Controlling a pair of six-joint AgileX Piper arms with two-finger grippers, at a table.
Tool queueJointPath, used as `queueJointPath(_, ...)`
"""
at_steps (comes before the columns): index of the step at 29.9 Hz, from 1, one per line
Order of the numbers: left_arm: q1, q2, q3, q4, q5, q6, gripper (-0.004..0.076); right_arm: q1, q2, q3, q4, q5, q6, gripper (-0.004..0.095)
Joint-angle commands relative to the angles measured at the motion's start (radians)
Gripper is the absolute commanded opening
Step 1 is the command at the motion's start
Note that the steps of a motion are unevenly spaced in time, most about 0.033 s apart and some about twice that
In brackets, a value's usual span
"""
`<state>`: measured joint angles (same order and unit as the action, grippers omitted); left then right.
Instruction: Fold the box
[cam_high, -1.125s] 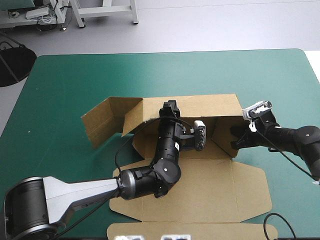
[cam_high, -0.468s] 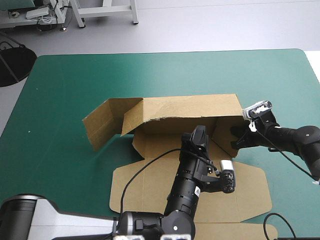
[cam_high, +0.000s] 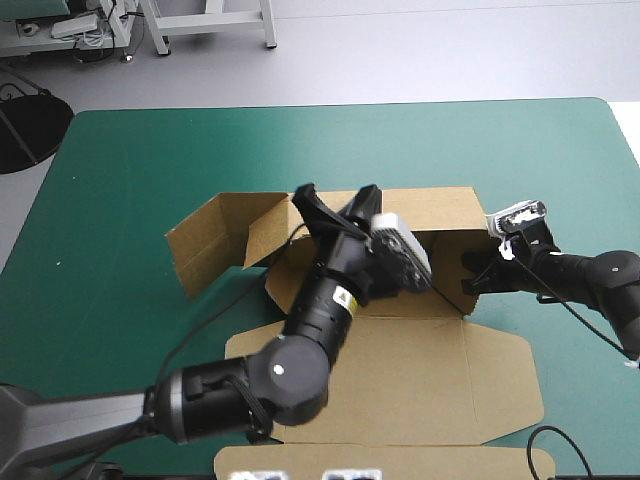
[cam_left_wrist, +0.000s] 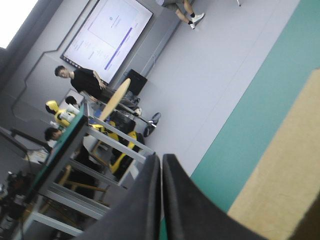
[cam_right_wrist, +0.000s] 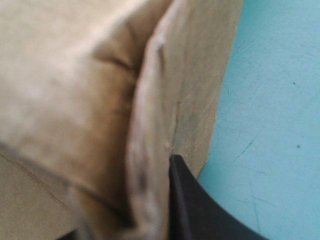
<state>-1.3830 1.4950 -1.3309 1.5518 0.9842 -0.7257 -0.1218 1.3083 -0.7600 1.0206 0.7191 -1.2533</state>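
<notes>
The brown box (cam_high: 400, 370) lies mid-table with its back wall (cam_high: 430, 208) raised, a left flap (cam_high: 205, 240) standing outward and the lid flat toward the near edge. My left gripper (cam_high: 308, 198) is lifted above the back wall's left part, shut and holding nothing. In the left wrist view its fingers (cam_left_wrist: 161, 159) meet in a point aimed level into the room, with brown board (cam_left_wrist: 280, 185) off to one side. My right gripper (cam_high: 478, 276) is shut on the box's right wall. The right wrist view shows that board (cam_right_wrist: 150, 125) pinched beside one black finger (cam_right_wrist: 192, 210).
The teal-green cover (cam_high: 150, 150) runs wide beyond the back wall and to the left of the flap. A narrower strip of cover (cam_high: 590, 390) lies to the right of the flat lid. The lid's front flap (cam_high: 400, 462) reaches the table's near edge.
My left arm pulled back out of the box toward the near side, then swung up over the back wall, and its fingers closed. The right gripper kept its hold on the right wall.
</notes>
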Motion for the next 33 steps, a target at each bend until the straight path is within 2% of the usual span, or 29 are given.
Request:
queueJointPath(1, 0.096, -0.108, -0.089, -0.043, -0.103, -0.009, -0.0003, 0.000, -0.009, -0.032, -0.026, 0.066, 0.064, -0.0001)
queueJointPath(8, 0.334, -0.186, -0.183, -0.252, -0.248, 0.077, -0.0003, 0.000, -0.009, -0.099, -0.126, 0.095, 0.206, -0.0001)
queueJointPath(15, 0.680, -0.200, -0.265, -0.689, -0.267, 0.331, -0.0003, 0.003, -0.009, -0.209, -0.163, 0.166, 0.363, 0.0000)
queueJointPath(21, 0.980, -0.202, -0.272, -1.108, -0.267, 0.558, -0.0003, 0.085, -0.003, -0.363, -0.416, 0.228, 0.663, 0.0000)
queueJointPath(24, 1.121, -0.202, -0.272, -1.324, -0.230, 0.687, -0.0003, 0.138, 0.032, -0.468, -0.473, 0.322, 0.775, 0.0000)
queueJointPath(29, 1.363, -0.202, -0.272, -1.594, -0.088, 0.814, -0.0003, 0.198, 0.144, -0.654, -0.487, 0.482, 0.938, 0.0000)
queueJointPath(31, 1.452, -0.202, -0.270, -1.683, -0.021, 0.874, -0.0003, 0.218, 0.196, -0.724, -0.520, 0.530, 0.994, 0.0000)
queueJointPath(33, 1.525, -0.200, -0.268, -1.765, 0.040, 0.926, -0.0003, 0.242, 0.252, -0.768, -0.558, 0.530, 1.072, 0.0000)
